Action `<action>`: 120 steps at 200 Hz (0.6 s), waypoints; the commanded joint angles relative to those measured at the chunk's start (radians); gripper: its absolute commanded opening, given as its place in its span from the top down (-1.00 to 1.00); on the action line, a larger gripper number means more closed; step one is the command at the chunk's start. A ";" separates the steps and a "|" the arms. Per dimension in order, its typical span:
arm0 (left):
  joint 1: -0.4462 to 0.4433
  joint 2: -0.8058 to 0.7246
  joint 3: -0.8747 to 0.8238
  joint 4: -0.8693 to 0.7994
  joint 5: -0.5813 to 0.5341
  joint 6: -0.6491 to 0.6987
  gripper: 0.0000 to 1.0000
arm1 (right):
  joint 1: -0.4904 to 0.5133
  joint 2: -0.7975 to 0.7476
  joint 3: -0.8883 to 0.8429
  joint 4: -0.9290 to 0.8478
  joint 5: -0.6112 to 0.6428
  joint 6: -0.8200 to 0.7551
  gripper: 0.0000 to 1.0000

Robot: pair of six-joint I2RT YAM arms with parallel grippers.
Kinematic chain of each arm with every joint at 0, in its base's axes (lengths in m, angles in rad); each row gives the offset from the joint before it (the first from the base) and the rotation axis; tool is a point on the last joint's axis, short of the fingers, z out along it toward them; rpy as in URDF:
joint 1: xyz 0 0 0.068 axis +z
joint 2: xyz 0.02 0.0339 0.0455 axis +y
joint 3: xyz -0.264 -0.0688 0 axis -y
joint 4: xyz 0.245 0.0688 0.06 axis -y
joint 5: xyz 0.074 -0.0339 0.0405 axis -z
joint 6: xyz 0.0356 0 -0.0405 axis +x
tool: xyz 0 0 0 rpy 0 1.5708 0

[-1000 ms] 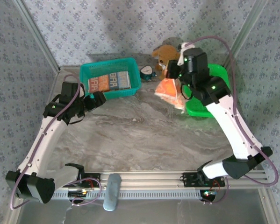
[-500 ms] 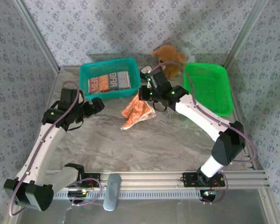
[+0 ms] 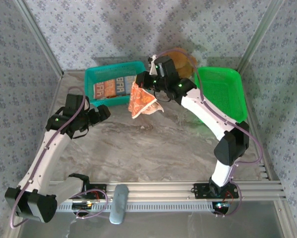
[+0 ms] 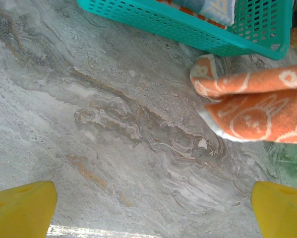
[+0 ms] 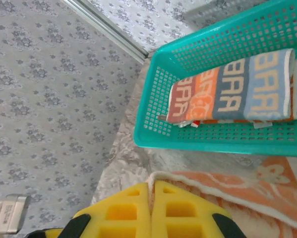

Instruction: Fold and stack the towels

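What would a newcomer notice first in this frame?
The orange towel, white-flowered, hangs bunched from the shut right fingers just in front of the teal basket. Inside that basket lies a folded lettered towel; a bright green basket stands to the right.

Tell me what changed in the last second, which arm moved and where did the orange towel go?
The right gripper, shut on the orange towel throughout, carried it left from the green basket's left edge to the teal basket's right end. Nothing was released. The left gripper stayed open in front of the teal basket; the folded lettered towel inside did not move.
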 commanded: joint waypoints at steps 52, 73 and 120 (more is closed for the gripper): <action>-0.050 0.037 -0.048 0.075 0.037 -0.038 -0.97 | -0.154 -0.284 -0.574 -0.017 0.014 0.178 1.00; -0.111 0.081 -0.092 0.133 0.036 -0.063 -0.86 | -0.197 -0.297 -0.694 0.000 0.017 0.145 0.99; -0.288 0.259 -0.141 0.262 -0.013 -0.153 -0.34 | -0.243 -0.201 -0.715 0.037 0.032 0.053 0.93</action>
